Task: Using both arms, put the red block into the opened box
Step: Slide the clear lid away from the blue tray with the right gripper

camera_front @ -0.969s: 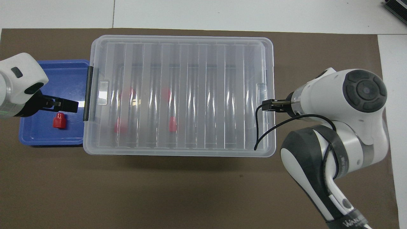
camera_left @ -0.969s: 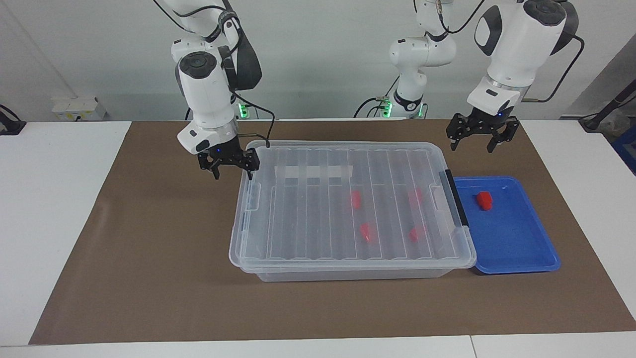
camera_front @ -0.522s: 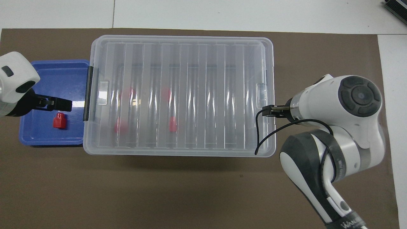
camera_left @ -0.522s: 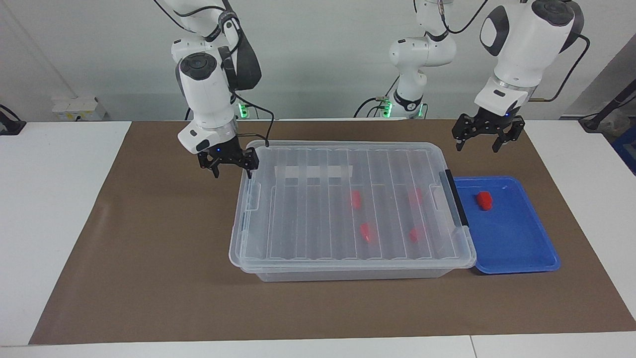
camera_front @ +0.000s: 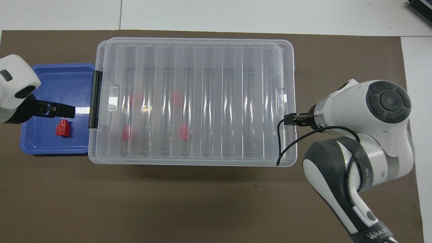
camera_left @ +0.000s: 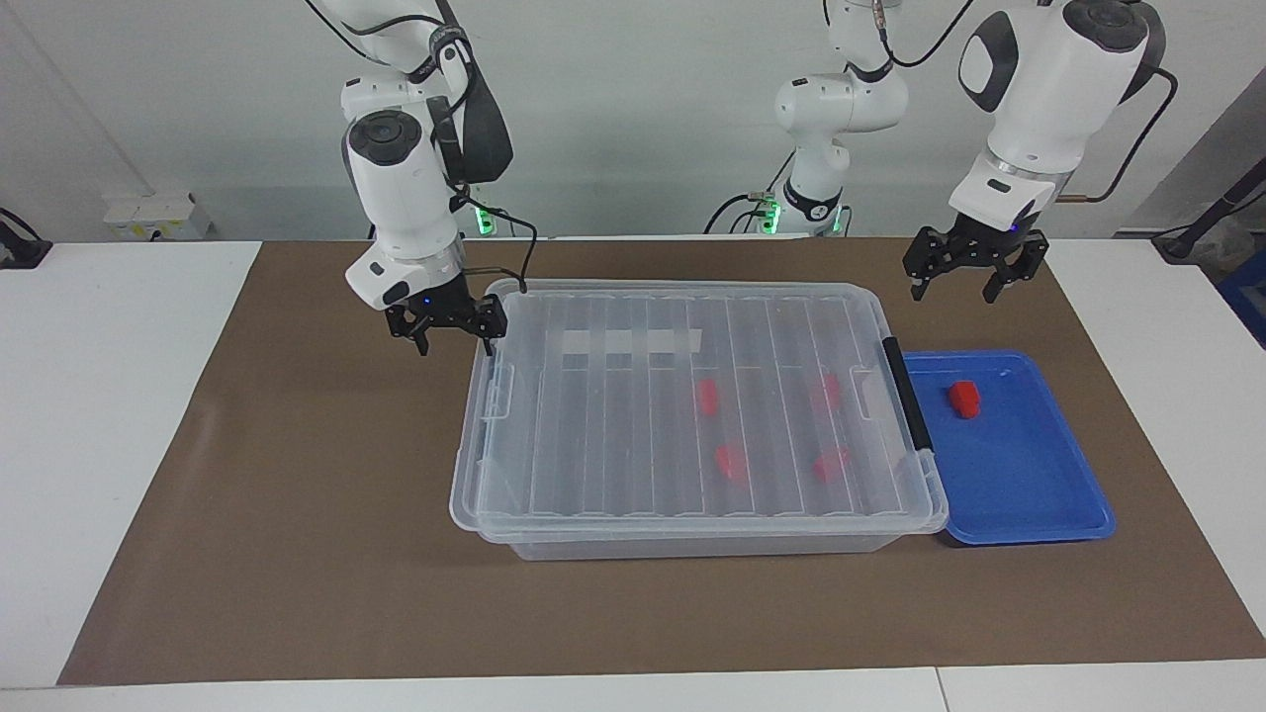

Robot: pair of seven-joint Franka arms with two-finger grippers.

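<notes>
Lid-opening looks like the step in hand: the lid [camera_left: 692, 396] appears slightly askew on the box [camera_left: 692, 542], so the box is not yet open. Going across the facing view, the right gripper [camera_left: 447, 326] hangs at the box's end toward the right arm, fingers spread, holding nothing. Four red pieces show through the lid. The red block [camera_left: 964, 398] lies in the blue tray [camera_left: 1029, 514], beside the box's black handle [camera_left: 908, 394]. The left gripper [camera_left: 967, 271] hovers high above the tray, open and empty. Next, I judge, the lid must come off, then the left gripper must descend onto the block.
</notes>
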